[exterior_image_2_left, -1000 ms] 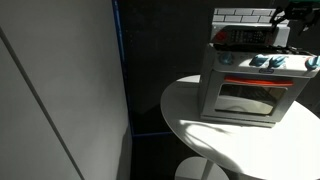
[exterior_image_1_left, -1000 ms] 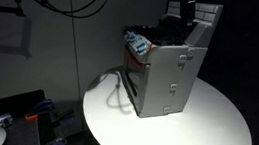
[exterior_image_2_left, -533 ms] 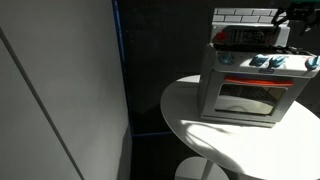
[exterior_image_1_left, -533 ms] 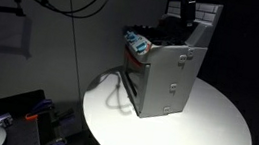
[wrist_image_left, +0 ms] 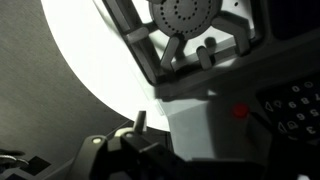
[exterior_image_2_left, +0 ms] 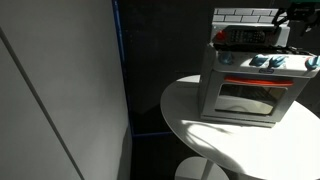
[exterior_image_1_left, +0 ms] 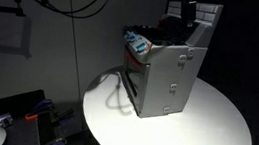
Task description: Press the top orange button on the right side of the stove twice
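The grey toy stove (exterior_image_1_left: 170,73) stands on a round white table (exterior_image_1_left: 212,134), with its white tile back panel at the top. In an exterior view its oven door (exterior_image_2_left: 245,97) faces the camera under a red-orange strip. My gripper (exterior_image_1_left: 186,11) hangs above the back of the cooktop in both exterior views (exterior_image_2_left: 287,20). The wrist view looks down on a round burner (wrist_image_left: 180,15), a small red-orange button (wrist_image_left: 240,112) on the grey surface and a dark keypad (wrist_image_left: 295,105). One pale fingertip (wrist_image_left: 140,121) shows left of the button, apart from it. The rest of the jaws are lost in shadow.
Dark grates (exterior_image_1_left: 139,41) lie on the cooktop. A cable's shadow loops on the table beside the stove. A tall pale panel (exterior_image_2_left: 60,90) fills the side of an exterior view. The room around is dark.
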Robot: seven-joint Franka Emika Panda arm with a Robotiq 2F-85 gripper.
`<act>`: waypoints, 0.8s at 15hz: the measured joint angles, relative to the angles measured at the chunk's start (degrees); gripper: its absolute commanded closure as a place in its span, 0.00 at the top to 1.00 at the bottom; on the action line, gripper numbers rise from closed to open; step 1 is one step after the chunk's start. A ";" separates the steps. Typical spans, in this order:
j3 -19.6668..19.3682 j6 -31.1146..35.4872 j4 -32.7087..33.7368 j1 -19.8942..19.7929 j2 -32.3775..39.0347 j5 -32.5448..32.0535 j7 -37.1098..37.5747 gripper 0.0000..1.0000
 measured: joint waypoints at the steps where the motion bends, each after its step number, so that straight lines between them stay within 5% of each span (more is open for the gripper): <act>1: 0.00 0.00 0.00 0.00 0.03 0.00 0.01 1.00; 12: 0.00 0.07 0.00 0.01 0.60 0.00 0.24 1.00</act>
